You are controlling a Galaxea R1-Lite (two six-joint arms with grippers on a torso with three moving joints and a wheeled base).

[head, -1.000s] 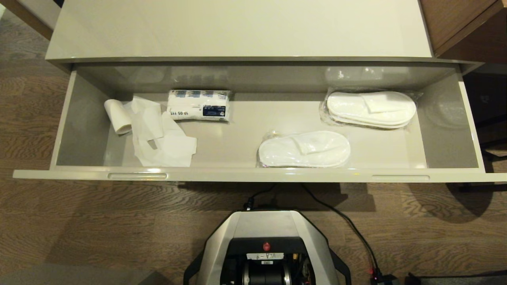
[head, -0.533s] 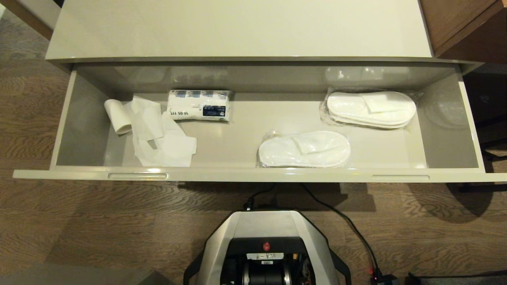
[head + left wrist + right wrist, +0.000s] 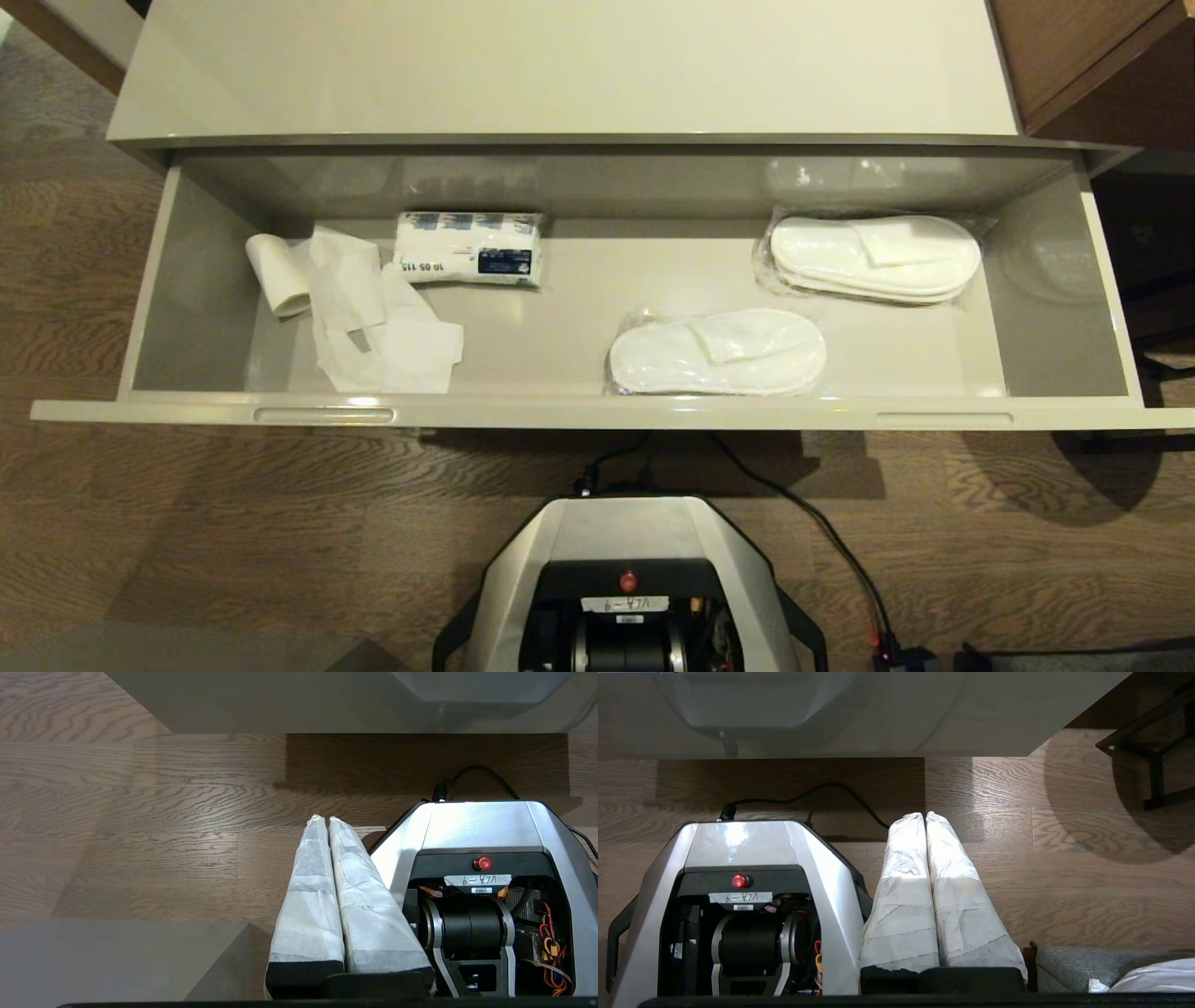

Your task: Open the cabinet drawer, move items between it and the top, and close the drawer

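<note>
So your wide, shallow, glossy beige-grey cabinet drawer (image 3: 1046, 322) is pulled all the way out, two slim slots showing on its front edge. Inside it: one clear-wrapped pair of flat white slippers (image 3: 717, 352) near the front at about 6 o'clock of the drawer floor, a second wrapped slipper pair (image 3: 876, 256) toward 2 o'clock by the back wall, a white paper roll (image 3: 276, 273) with its loose tail spilling forward over at 9 o'clock, and a white printed wrapped pack (image 3: 469, 247) just beside that at 11 o'clock. The glossy cream-white cabinet top (image 3: 560, 65) sits behind the drawer at 12 o'clock.

Neither arm is anywhere near that stuff. Your left gripper (image 3: 325, 822) hangs low beside the robot's silver base (image 3: 625, 551), pointing down at the wood-grain floor (image 3: 187, 523), white-wrapped fingers (image 3: 308, 896) pressed together on nothing. The right gripper (image 3: 924, 817) mirrors it on the other side, fingers (image 3: 962, 905) also pressed together and empty. The drawer front is well ahead of both fingertips.
</note>
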